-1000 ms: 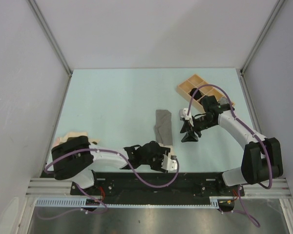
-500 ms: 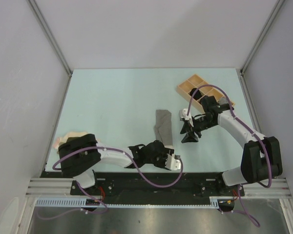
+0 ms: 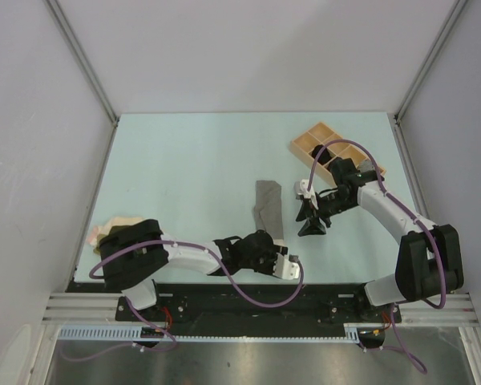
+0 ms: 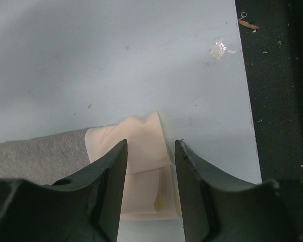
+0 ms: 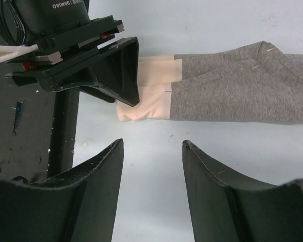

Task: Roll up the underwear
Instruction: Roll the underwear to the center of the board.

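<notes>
A grey underwear (image 3: 268, 205) lies folded into a long strip mid-table, with a pale beige waistband at its near end. My left gripper (image 3: 268, 243) is open at that end. In the left wrist view its fingers (image 4: 150, 143) straddle the beige waistband (image 4: 141, 146), and the grey cloth (image 4: 40, 156) runs off to the left. My right gripper (image 3: 311, 227) is open and empty, just right of the strip. The right wrist view shows its open jaws (image 5: 152, 143) over bare table, with the grey underwear (image 5: 242, 96) and the left gripper (image 5: 91, 65) beyond.
A pile of pale pink-beige and olive underwear (image 3: 116, 228) lies at the near left, partly behind the left arm. A light wooden tray (image 3: 334, 152) with dark items in its compartments stands at the back right. The table's black near edge (image 4: 278, 75) is close to the left gripper.
My left arm has shifted slightly to the right, bringing the gripper over the near end of the grey underwear. The right arm has not moved.
</notes>
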`<state>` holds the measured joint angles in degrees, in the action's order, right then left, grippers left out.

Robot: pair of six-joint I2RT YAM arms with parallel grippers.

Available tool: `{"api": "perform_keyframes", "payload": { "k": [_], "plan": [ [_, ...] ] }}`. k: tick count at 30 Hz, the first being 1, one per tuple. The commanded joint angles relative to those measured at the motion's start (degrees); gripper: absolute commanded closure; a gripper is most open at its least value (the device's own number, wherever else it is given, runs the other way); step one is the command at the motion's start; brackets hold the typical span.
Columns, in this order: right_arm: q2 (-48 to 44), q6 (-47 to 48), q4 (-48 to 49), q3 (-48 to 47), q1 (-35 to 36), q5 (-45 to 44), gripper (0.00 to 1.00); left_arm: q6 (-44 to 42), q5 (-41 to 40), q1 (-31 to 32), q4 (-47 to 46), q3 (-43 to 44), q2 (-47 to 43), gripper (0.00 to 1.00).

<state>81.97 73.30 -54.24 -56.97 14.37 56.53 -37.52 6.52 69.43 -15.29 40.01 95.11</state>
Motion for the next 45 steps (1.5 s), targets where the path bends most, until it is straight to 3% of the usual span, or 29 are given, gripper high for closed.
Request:
{"api": "perform_keyframes", "payload": {
  "k": [1,15,20,30,34,37,45],
  "plan": [
    [-0.15,1.85,-1.31,-0.86,-0.22,2.53,0.46,0.16,-1.25,0.09,9.05,-1.34,1.84,0.52],
    [-0.94,2.9,-2.28,-0.86,-0.22,3.23,0.46,2.36,2.08,-1.05,14.85,1.38,2.44,0.54],
    [-1.12,3.25,-2.54,-0.95,-0.13,3.32,0.46,6.57,2.09,-1.14,20.29,5.33,3.77,0.55],
    [-0.5,4.93,-3.77,-0.86,-0.13,2.71,0.46,11.85,0.69,-1.14,22.06,6.48,2.8,0.57],
    [-0.24,5.01,-3.86,-0.86,-0.13,2.62,0.46,12.73,0.42,-1.66,23.28,7.27,3.06,0.67],
    [0.2,5.28,-3.95,-0.86,0.04,2.36,0.46,13.52,-0.9,-2.1,24.25,7.89,3.06,0.68],
    [1.61,5.63,-4.21,-0.86,2.41,0.16,0.46,16.68,-0.37,-3.77,22.5,6.22,-1.68,0.59]
  ]
}}
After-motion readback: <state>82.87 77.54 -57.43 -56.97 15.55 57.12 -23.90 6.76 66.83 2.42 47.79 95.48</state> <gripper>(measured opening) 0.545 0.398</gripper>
